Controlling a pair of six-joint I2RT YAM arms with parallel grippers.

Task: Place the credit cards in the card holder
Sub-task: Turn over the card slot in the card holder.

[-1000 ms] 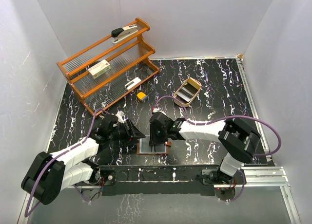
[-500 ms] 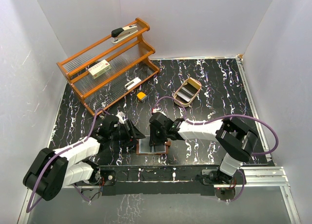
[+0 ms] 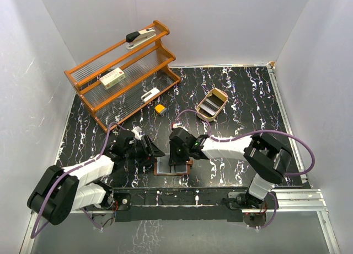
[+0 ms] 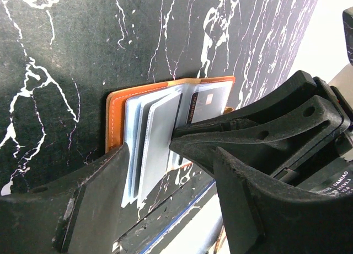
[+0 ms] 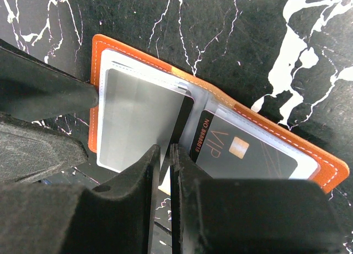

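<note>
Right pincer (image 5: 165, 154), pressed nearly together, seems to nip the thin, silvery plastic credit card (image 5: 138, 116) by one edge, angling it toward a clear sleeve of the open orange-brown leather card holder (image 5: 333, 167). Left pincer (image 4: 171, 154), spread, bears on the holder's edge, apparently to steady it on the black marbled tabletop (image 5: 248, 33).

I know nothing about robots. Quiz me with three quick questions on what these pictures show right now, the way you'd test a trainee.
1. Fill in: the dark card in the card holder reads "___".
2. The card holder lies: A open flat, B folded shut, C standing on edge.
3. True or false: the left gripper has its jaws wider apart than the right gripper.
Key: 1 VIP; 2 A; 3 true.
</note>
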